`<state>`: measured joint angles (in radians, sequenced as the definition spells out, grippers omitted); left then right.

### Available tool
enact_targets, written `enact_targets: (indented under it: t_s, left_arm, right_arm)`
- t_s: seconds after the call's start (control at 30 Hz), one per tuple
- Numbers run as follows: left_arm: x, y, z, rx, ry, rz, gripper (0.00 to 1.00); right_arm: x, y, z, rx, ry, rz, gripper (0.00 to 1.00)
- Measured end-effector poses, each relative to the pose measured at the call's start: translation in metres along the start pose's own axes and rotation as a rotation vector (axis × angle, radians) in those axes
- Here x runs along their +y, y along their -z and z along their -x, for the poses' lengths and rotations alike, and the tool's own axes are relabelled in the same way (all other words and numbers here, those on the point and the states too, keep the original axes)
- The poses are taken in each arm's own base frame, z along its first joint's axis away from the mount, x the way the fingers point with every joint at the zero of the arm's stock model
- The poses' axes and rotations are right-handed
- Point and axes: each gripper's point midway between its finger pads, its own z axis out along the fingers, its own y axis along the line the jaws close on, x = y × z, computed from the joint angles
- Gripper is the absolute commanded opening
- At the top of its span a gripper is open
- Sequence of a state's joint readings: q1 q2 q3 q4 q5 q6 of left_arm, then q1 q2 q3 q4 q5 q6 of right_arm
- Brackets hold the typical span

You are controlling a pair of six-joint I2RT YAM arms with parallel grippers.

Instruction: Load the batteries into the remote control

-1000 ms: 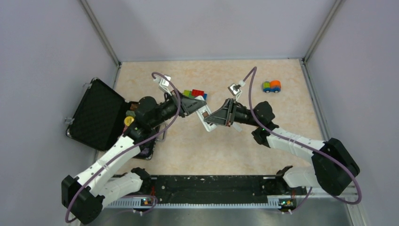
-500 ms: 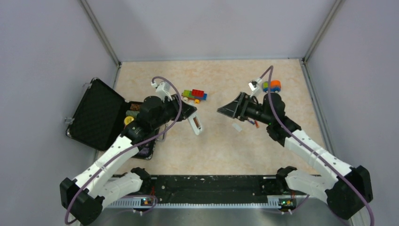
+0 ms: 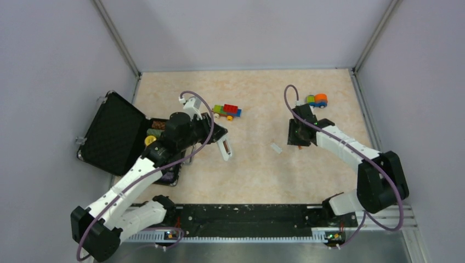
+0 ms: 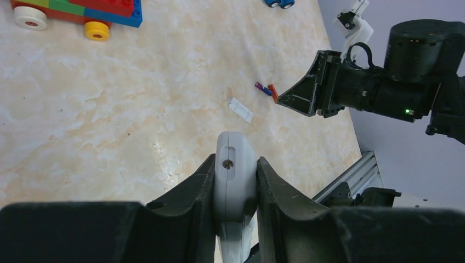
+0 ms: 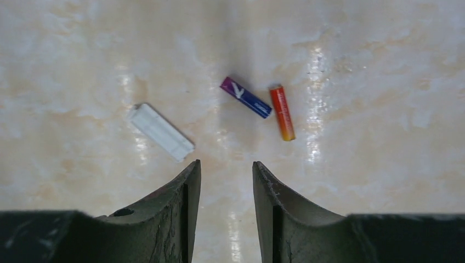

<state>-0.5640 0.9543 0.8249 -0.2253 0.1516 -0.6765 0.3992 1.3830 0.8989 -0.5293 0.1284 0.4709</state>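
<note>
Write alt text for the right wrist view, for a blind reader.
A blue-purple battery and a red-orange battery lie on the marbled table just beyond the open, empty right gripper. A small white cover lies left of them.

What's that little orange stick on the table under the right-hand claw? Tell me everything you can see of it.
A tiny thin battery, a smooth glossy cylinder, red at one end fading to orange-yellow at the other. It lies flat on the marbled table beside a blue-purple battery, the two forming a V; whether they touch is unclear. The right gripper hovers above, jaws apart, touching neither.
</note>
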Motion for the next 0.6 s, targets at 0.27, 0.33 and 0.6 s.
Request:
enact_targets:
  t_s: [0.27,0.33,0.6]
  left_arm:
    - [0.002,-0.006,-0.007,0.036,0.005,0.0,0.0]
    - [0.004,-0.008,-0.009,0.045,0.008,0.005,0.0]
    - [0.012,-0.014,-0.013,0.071,0.017,0.022,0.0]
  right_arm:
    - [-0.045,-0.021,-0.012,0.085,0.045,-0.174,0.38]
    - [-0.051,-0.026,-0.013,0.103,0.053,-0.196,0.34]
    - [-0.056,-0.045,-0.006,0.131,0.095,-0.236,0.21]
